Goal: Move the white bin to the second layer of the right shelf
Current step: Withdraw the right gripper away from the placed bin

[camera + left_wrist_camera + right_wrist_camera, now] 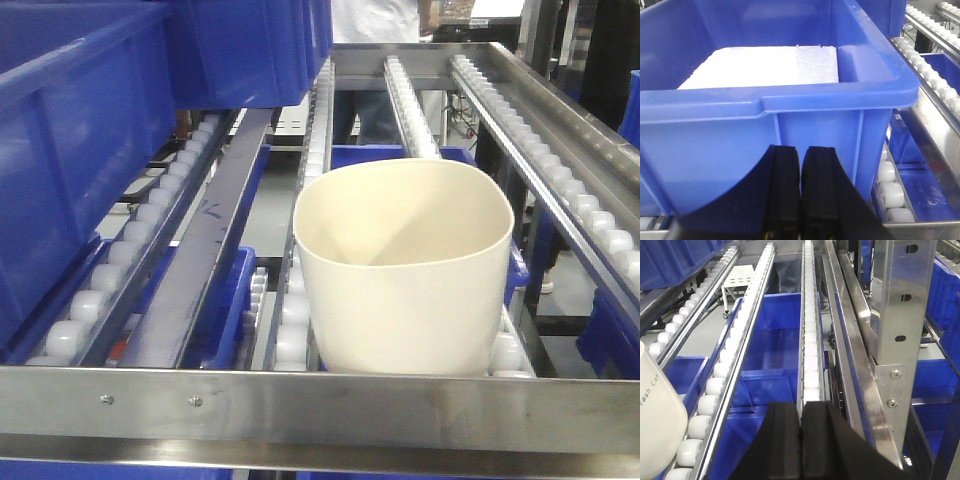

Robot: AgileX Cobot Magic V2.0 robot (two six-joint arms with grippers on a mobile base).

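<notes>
**Exterior front-facing view: white bin on the roller tracks, both hands closed and empty**

The exterior front-facing view showed the white bin [405,270] standing upright on the right shelf second layer [320,405], its base on the white roller tracks just behind the flat steel front bar with two rivets. Its mouth faced up and nothing was inside. Blue crates [85,150] sat on the tracks to the left, well apart from the bin. No hand appeared in this view.

The left wrist-mounted view showed the left hand [801,195] with its black fingers [785,195] pressed together, gripping nothing. Directly ahead of it stood a blue crate [790,100] holding a white foam slab [765,67]; rollers ran off to the hand's right.

The right wrist-mounted view showed the right hand [801,445] likewise pressed closed and empty, hovering over a roller track [810,340]. The white bin [657,410] lay to the hand's left, apart from it, resting on the rollers. A steel upright [892,330] stood to the hand's right.
</notes>
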